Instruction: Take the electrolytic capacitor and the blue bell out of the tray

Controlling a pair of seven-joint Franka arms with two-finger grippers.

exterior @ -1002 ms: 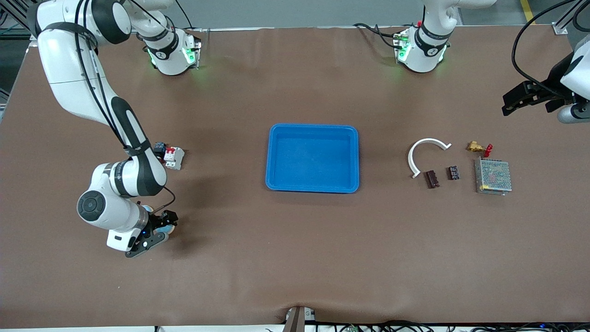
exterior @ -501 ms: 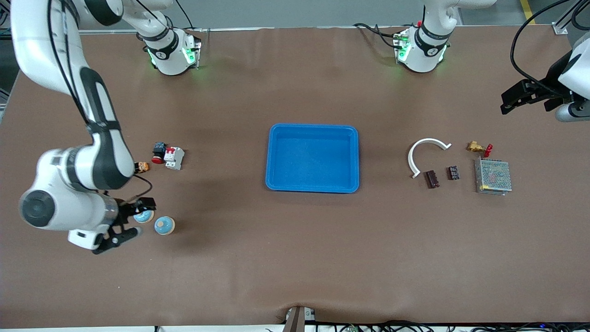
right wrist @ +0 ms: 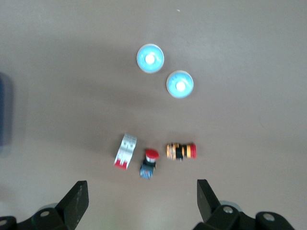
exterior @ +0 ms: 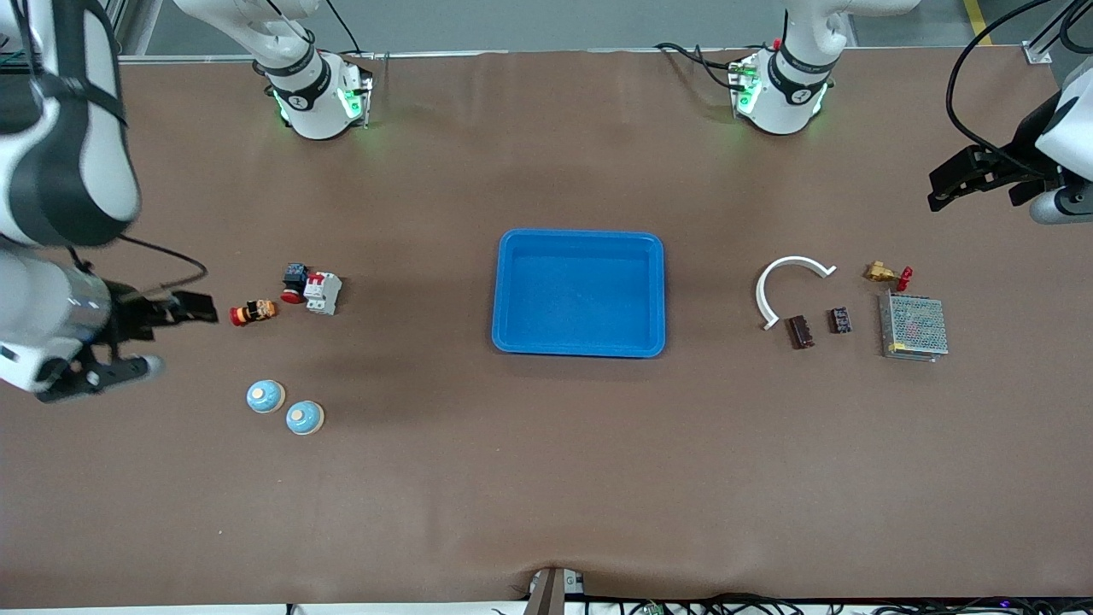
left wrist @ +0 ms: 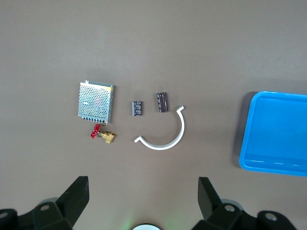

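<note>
table (exterior: 546,478): brown cover, slightly wrinkled | floor (exterior: 529,21): grey, along table's top edge | cables (exterior: 768,605): at near edge | light: even

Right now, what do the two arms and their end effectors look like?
Both arms are white with black joint bands and loose black cables; their bases glow green. The right end effector and left end effector are black two-finger units on white wrists.
</note>
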